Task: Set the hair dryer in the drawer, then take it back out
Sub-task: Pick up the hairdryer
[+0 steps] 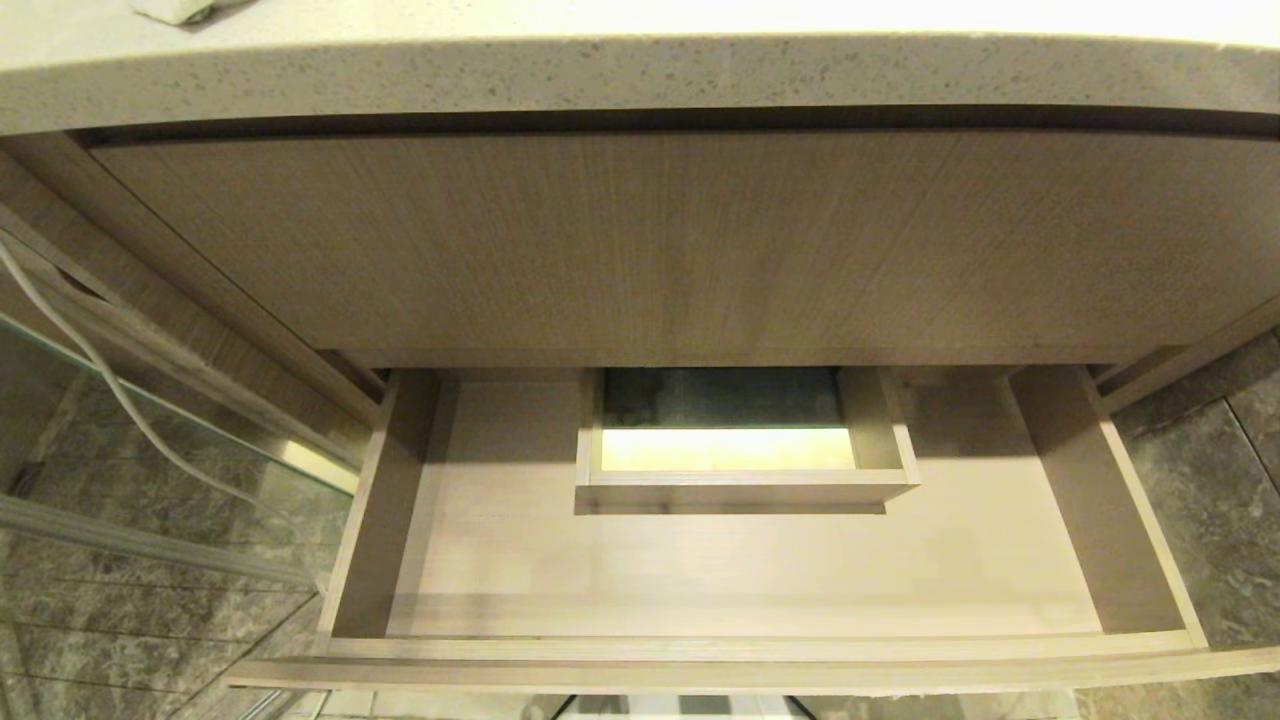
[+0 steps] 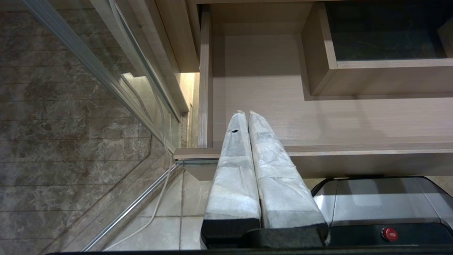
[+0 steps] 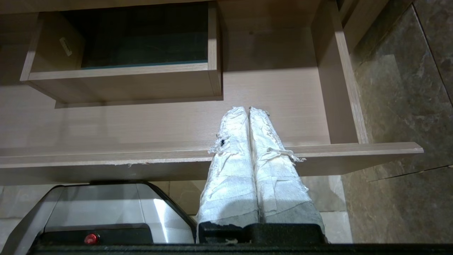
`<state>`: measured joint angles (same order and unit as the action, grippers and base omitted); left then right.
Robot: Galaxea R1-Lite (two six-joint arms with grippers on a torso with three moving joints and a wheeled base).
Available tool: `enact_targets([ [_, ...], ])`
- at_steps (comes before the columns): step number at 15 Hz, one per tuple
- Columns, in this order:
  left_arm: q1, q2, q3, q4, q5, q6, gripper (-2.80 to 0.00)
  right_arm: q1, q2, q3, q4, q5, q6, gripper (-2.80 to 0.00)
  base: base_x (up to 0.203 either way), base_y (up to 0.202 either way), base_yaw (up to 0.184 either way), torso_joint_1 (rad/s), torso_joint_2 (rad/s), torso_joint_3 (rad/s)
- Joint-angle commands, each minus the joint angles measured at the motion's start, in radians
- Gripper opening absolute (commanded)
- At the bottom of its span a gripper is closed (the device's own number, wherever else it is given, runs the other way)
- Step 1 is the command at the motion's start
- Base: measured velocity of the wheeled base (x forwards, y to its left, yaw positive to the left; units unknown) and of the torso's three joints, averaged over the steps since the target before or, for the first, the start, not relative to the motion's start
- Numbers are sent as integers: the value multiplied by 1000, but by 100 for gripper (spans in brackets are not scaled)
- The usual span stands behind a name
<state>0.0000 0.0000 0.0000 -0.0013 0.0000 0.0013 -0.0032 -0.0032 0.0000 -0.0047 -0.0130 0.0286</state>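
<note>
Right gripper (image 3: 248,110) and left gripper (image 2: 246,114): jaws pressed together, empty, poised over the front rim of the drawer (image 1: 750,650). The drawer stands pulled out, ready to receive the dryer. Dryer not identifiable in any view; only a white cord (image 1: 110,385) trails at left.

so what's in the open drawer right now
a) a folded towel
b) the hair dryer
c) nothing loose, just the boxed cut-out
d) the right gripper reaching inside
c: the head view shows the drawer pulled out with a bare light wood floor and only the boxed cut-out at its back; no hair dryer lies in it, and the right gripper and left gripper both sit shut near its front edge.
</note>
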Motion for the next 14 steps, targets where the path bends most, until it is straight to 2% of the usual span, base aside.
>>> enact_targets([
  [1,0,-2,0,0,0,0,-280,0,2,2,-1,2,-4,-280,0,0,0,0,0,0],
  [8,0,-2,0,0,0,0,-280,0,2,2,0,1,1,-280,0,0,0,5,-6,-4],
  [12,0,0,0,0,0,0,-280,1,2,2,0,2,-3,-280,0,0,0,225,-390,-142],
  [14,0,0,0,0,0,0,-280,0,2,2,0,1,1,-280,0,0,0,64,-482,-196],
])
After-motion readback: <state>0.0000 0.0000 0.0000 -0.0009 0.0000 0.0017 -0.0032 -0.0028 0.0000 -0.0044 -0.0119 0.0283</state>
